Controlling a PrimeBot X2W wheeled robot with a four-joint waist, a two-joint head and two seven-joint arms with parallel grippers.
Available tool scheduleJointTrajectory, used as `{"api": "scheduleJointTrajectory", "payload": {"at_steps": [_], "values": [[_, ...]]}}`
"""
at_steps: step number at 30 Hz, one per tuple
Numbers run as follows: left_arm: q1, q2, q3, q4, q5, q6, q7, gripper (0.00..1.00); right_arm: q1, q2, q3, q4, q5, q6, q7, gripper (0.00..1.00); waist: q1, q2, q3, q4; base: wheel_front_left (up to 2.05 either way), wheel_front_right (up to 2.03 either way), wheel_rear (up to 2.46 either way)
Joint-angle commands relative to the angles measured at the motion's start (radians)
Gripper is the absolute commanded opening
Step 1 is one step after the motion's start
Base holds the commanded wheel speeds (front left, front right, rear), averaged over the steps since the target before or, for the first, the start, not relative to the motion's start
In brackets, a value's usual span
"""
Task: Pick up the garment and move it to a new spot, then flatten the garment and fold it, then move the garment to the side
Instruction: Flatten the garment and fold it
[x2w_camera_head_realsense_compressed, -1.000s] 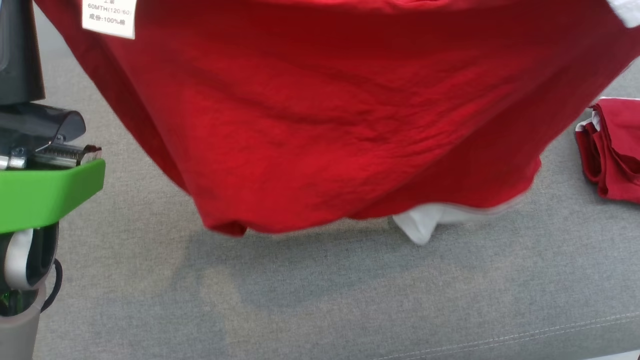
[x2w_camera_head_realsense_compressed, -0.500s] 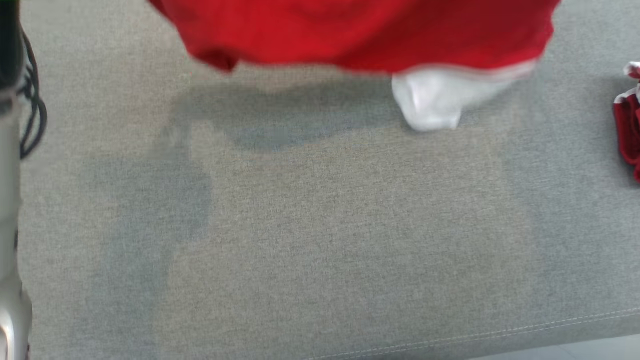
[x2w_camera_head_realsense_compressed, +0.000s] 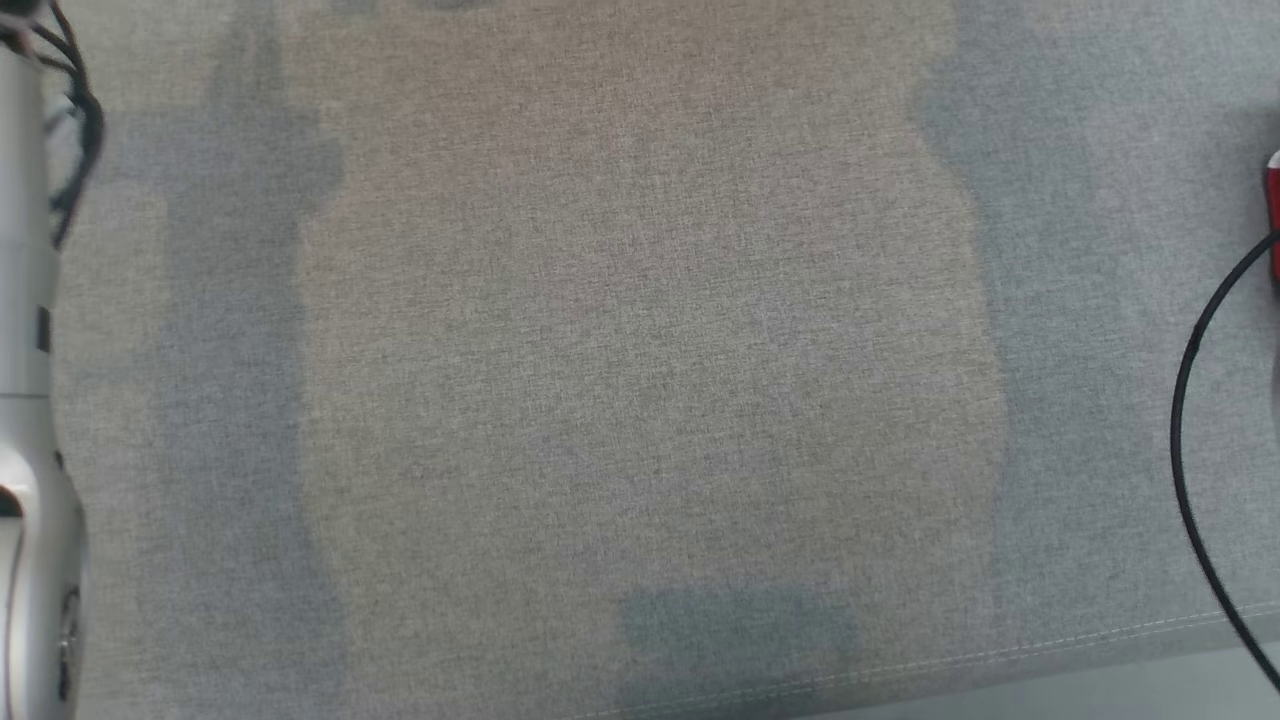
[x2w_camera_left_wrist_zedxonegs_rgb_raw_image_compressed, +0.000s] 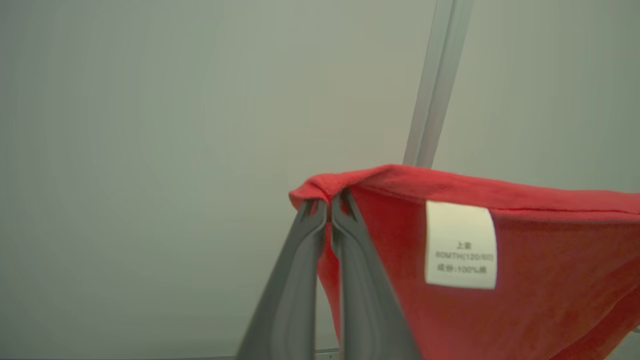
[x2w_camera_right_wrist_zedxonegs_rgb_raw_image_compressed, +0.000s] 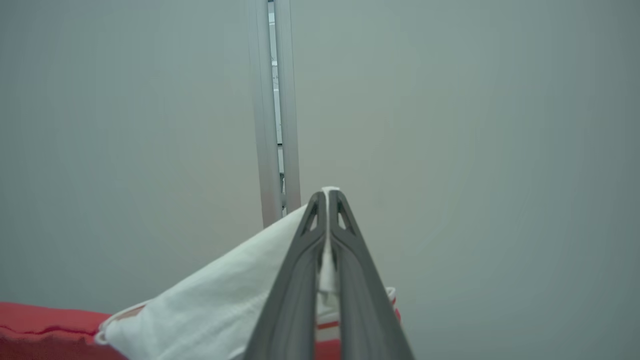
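On the left, my left end effector (x2w_camera_left_wrist_zedxonegs_rgb_raw_image_compressed: 328, 206) pinches the red garment (x2w_camera_left_wrist_zedxonegs_rgb_raw_image_compressed: 550, 280) by a corner beside its label (x2w_camera_left_wrist_zedxonegs_rgb_raw_image_compressed: 460, 245), my right end effector (x2w_camera_right_wrist_zedxonegs_rgb_raw_image_compressed: 327, 196) clamps its white edge, so, with it hanging aloft, I'd lower both evenly and taut onto the tabletop (x2w_camera_head_realsense_compressed: 640, 350).

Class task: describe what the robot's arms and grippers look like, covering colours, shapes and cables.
The left gripper and right gripper each have two long, dark grey fingers tapering to narrow tips with triangular cut-outs. A pale silver forearm carries black cables; another thin black cable loops on the right.
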Motion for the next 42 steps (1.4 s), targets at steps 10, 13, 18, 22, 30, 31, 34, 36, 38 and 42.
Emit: {"api": "scheduleJointTrajectory", "payload": {"at_steps": [10, 13, 18, 22, 30, 31, 34, 36, 38, 42], "values": [[0.177, -0.072, -0.009, 0.316, -0.108, -0.034, -0.035, 0.00, 0.239, 0.037, 0.037, 0.257, 0.148, -0.001, -0.008, 0.00, -0.0001, 0.0000, 0.036, -0.008, 0.00, 0.00, 0.00], [0.213, -0.084, -0.014, 0.346, -0.129, -0.034, -0.050, 0.00, 0.291, 0.038, 0.043, 0.270, 0.179, -0.001, -0.010, 0.00, -0.0001, 0.0000, 0.033, -0.009, 0.00, 0.00, 0.00], [0.282, -0.086, -0.055, 0.325, -0.169, -0.035, -0.087, 0.00, 0.409, 0.027, 0.062, 0.202, 0.242, -0.001, -0.008, 0.00, -0.0001, 0.0000, 0.020, -0.003, 0.00, 0.00, 0.00], [0.350, -0.062, -0.096, 0.274, -0.172, -0.035, -0.115, 0.00, 0.531, 0.012, 0.094, 0.092, 0.284, -0.001, -0.008, 0.00, -0.0001, 0.0000, -0.017, -0.002, 0.00, 0.00, 0.00], [0.637, -0.007, -0.081, 0.024, -0.106, -0.024, -0.121, 0.00, 0.923, -0.032, 0.099, -0.174, 0.390, -0.001, -0.009, 0.00, -0.0001, 0.0000, -0.113, 0.005, 0.00, 0.00, 0.00], [0.682, -0.002, -0.070, -0.022, -0.097, -0.015, -0.121, 0.00, 0.975, -0.037, 0.095, -0.203, 0.403, -0.001, -0.009, 0.00, -0.0001, 0.0000, -0.121, 0.004, 0.00, 0.00, 0.00], [0.833, 0.008, -0.054, -0.161, -0.067, 0.023, -0.121, 0.00, 1.120, -0.042, 0.082, -0.293, 0.442, -0.001, -0.005, 0.00, -0.0001, 0.0000, -0.150, 0.000, 0.00, 0.00, 0.00], [0.945, 0.022, -0.047, -0.251, -0.064, 0.060, -0.121, 0.00, 1.212, -0.049, 0.071, -0.363, 0.448, -0.001, 0.010, 0.00, -0.0001, 0.0000, -0.168, -0.006, 0.00, 0.00, 0.00], [1.040, 0.036, -0.034, -0.362, -0.068, 0.107, -0.107, 0.00, 1.301, -0.051, 0.049, -0.434, 0.455, -0.001, 0.039, 0.00, -0.0001, 0.0000, -0.185, -0.009, 0.00, 0.00, 0.00], [1.233, 0.078, -0.012, -0.598, -0.072, 0.214, -0.028, 0.00, 1.473, -0.047, -0.014, -0.595, 0.437, -0.001, 0.133, 0.00, -0.0001, 0.0000, -0.216, -0.006, 0.00, 0.00, 0.00]]}}
